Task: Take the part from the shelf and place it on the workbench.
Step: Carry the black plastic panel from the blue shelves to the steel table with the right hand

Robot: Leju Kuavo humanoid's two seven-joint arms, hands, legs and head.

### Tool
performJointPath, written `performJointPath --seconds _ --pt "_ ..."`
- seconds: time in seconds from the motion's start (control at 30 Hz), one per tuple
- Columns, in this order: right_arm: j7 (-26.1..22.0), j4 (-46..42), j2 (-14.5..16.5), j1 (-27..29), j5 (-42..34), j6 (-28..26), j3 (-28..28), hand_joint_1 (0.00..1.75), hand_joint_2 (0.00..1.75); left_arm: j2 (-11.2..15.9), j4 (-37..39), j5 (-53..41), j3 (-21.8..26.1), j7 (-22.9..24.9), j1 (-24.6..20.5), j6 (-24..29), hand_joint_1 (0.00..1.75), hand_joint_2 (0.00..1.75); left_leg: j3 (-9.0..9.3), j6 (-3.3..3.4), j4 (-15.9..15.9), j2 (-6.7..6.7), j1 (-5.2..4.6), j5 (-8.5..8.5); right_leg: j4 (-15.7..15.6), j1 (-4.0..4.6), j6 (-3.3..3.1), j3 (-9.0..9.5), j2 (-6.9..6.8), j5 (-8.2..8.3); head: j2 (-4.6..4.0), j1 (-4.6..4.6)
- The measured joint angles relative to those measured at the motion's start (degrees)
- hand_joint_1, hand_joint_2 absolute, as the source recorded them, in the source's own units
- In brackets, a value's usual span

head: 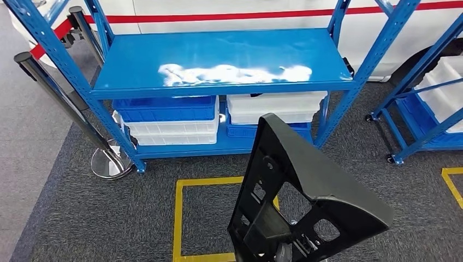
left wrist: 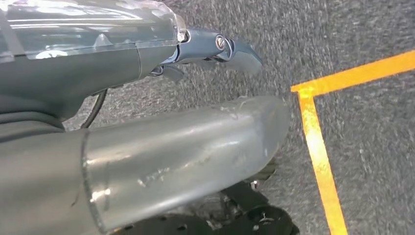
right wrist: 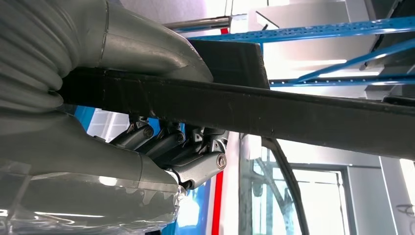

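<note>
Black moulded part [head: 306, 202], clamped along its edge between thumb and fingers of right hand [right wrist: 147, 137], lifted clear of blue shelf [head: 218, 60] beyond, likely for carrying. Left hand [left wrist: 195, 98] hanging over carpet, fingers curled, seemingly empty.

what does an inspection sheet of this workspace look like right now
surface: top deck of the blue shelf bare, with glare on it; no workbench seen
job's things: black part off the shelf, held up in front of the robot
clutter: blue and white bins stacked on the lower shelf
hands: right hand grips the part's edge, thumb on one face, fingers on the other; left hand over the carpet, hold cannot be told
cables: thin dark cable by the left hand
surroundings: grey carpet with yellow floor tape, stanchion posts, second blue rack, white vehicle with red stripe
</note>
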Motion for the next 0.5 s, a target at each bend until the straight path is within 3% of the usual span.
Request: performJointPath --seconds 0.03,0.07,0.13,0.2,0.27,0.3,0.33,0.37,0.43,0.5 --pt "-0.02 -0.02 0.01 0.03 -0.01 -0.04 0.0 1.75 1.75 -0.01 0.0 0.05 0.0 -0.07 -0.03 -0.04 0.0 0.0 -0.19 -0.39 0.2 0.28 -0.02 0.29 -2.64 0.24 -0.47 1.61 -0.51 -0.98 0.0 -0.02" --pt "-0.03 -0.03 0.02 0.1 -0.01 -0.07 -0.01 1.75 1.75 -0.01 0.0 0.09 0.0 -0.14 -0.03 -0.05 0.0 0.0 -0.27 -0.8 0.23 0.6 0.03 0.64 -3.94 0.48 -0.98 2.08 -0.52 -1.45 0.0 -0.06" --pt "-0.06 -0.03 0.04 0.28 -0.01 -0.08 -0.02 1.75 1.75 0.03 0.0 0.08 0.0 -0.22 -0.06 -0.07 0.0 0.0 -0.55 -1.64 0.54 0.46 0.25 0.58 -4.21 0.43 -2.15 1.44 0.02 -0.67 0.0 -0.06" --pt "-0.08 -0.03 0.07 0.36 -0.02 -0.1 -0.02 1.75 1.75 0.09 0.0 0.07 0.0 -0.25 0.07 -0.07 0.0 0.0 -1.76 -2.2 3.88 -1.29 0.42 -2.81 -4.42 0.28 -3.16 0.61 0.61 0.39 -0.01 -0.26" --pt "-0.08 -0.03 0.1 0.4 -0.03 -0.14 -0.02 1.75 1.75 0.1 0.0 0.04 0.0 -0.25 0.27 -0.1 0.0 0.0 -3.78 -2.42 10.79 -2.87 0.5 -7.74 -4.31 0.42 -3.63 -0.4 1.31 1.18 -0.01 -0.49" --pt "-0.08 -0.03 0.1 0.44 -0.03 -0.16 -0.03 1.75 1.75 0.1 0.0 0.03 0.0 -0.24 0.34 -0.12 0.0 0.0 -4.48 -2.46 13.81 -3.11 0.5 -9.08 -4.18 0.51 -3.66 -0.91 1.73 1.51 -0.01 -0.53" --pt "-0.08 -0.03 0.1 0.49 -0.03 -0.17 -0.03 1.75 1.75 0.11 0.0 0.03 0.0 -0.24 0.35 -0.14 0.0 0.0 -4.44 -2.43 15.24 -3.22 0.5 -9.28 -3.96 0.59 -3.64 -1.41 2.21 1.78 0.0 -0.53" --pt "-0.08 -0.03 0.1 0.52 -0.03 -0.18 -0.04 1.75 1.75 0.14 0.0 0.03 0.0 -0.23 0.35 -0.14 0.0 0.0 -3.34 -2.32 14.46 -3.29 0.49 -8.4 -3.68 0.63 -3.57 -1.87 2.71 1.97 0.0 -0.54" --pt "-0.08 -0.03 0.1 0.55 -0.03 -0.19 -0.04 1.75 1.75 0.24 0.0 0.03 0.0 -0.22 0.33 -0.14 0.0 0.0 1.32 -1.81 7.41 -4.07 0.49 -5.48 -3.08 0.65 -3.37 -2.56 3.68 2.18 0.0 -0.55" --pt "-0.08 -0.03 0.1 0.54 -0.03 -0.2 -0.04 1.75 1.75 0.34 0.0 0.03 -0.01 -0.23 0.33 -0.14 0.0 0.0 5.11 -1.3 1.05 -5.58 0.44 -4.12 -2.61 0.71 -2.96 -3.16 4.41 2.39 0.0 -0.56"
